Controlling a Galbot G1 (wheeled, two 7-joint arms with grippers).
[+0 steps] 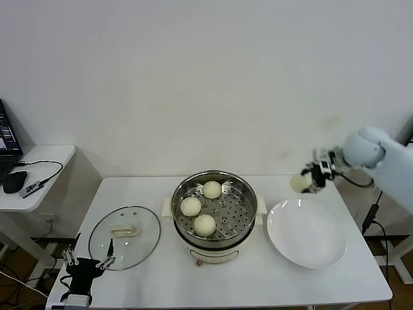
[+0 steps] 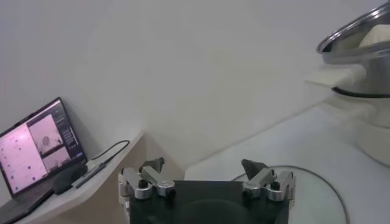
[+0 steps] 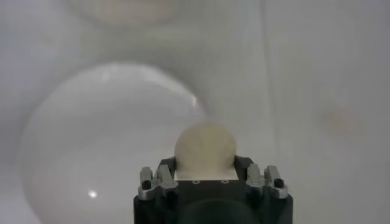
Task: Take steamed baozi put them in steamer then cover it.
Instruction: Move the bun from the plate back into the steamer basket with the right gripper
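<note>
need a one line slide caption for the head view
Right gripper lifts the last baozi above the plate; three baozi already sit in the steamer, cover waiting.

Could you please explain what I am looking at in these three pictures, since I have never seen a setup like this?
This is a two-armed robot at a white table. The wide picture comes from a camera on its head; the other two come from cameras on its wrists.

On the table stands a steel steamer with three steamed buns already on its perforated tray. To the robot's left lies the glass lid, to its right an empty white plate.

The right gripper is raised past the plate's far edge, shut on the fourth bun, which shows small in its wrist picture. The left gripper waits open at the table's near edge by the lid.
</note>
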